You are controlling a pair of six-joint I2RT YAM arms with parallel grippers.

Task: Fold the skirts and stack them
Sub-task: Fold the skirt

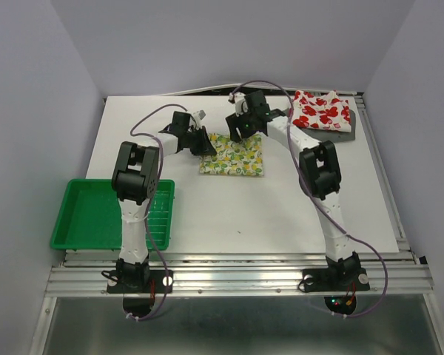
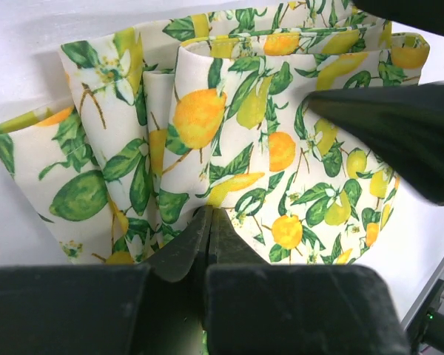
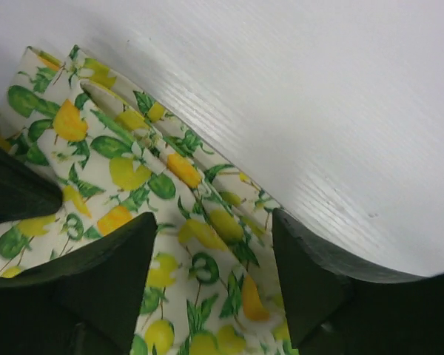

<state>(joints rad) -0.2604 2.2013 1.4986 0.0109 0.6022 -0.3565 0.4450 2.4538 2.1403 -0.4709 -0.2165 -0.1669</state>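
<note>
The lemon skirt (image 1: 233, 157) lies folded in the middle of the table. My left gripper (image 1: 198, 143) is at its far left corner. In the left wrist view the jaws (image 2: 209, 216) are pressed together on the edge of the lemon skirt (image 2: 229, 133), whose folds bunch up there. My right gripper (image 1: 240, 134) is open over the skirt's far edge, with the lemon cloth (image 3: 200, 244) between its fingers (image 3: 96, 274). The red-print skirt (image 1: 323, 110) lies folded at the back right on the grey skirt (image 1: 339, 130).
A green plastic tray (image 1: 81, 235) stands at the front left, beside the left arm's base. The white table's back edge (image 1: 229, 95) is just behind both grippers. Cables loop over both arms.
</note>
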